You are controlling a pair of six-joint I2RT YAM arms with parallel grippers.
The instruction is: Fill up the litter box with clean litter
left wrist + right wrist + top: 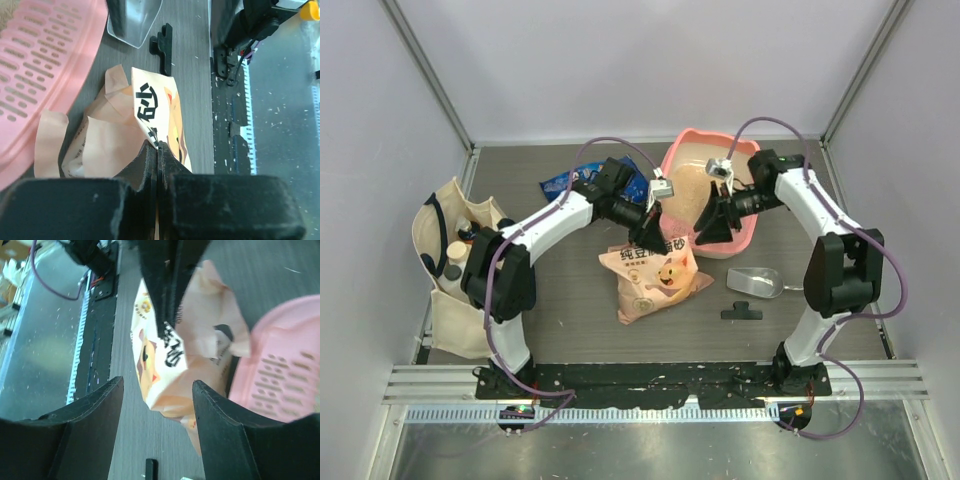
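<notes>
Your left claw [157,150] is pinched fully shut on the crumpled top edge of the litter bag [150,107], its fingers meeting over the paper. That bag stands upright on the counter [570,300]. Its long axis runs from the claw tips down toward the counter, with the opened end at the claws. Its face carries bold black Chinese characters above an orange cartoon cat; the smaller print is too fine to read. Clean litter [688,185], pale beige, lies in the pink litter box [40,80] just beside both claws. The box runs lengthwise away from the arms, with its slotted ledge at the end nearest the claws. Your right claw [156,386] stands wide open and holds nothing, and the bag top is ahead of its gap. Behind the right claw, a clear scoop [755,282] and a black clip [742,312] rest on the counter.
</notes>
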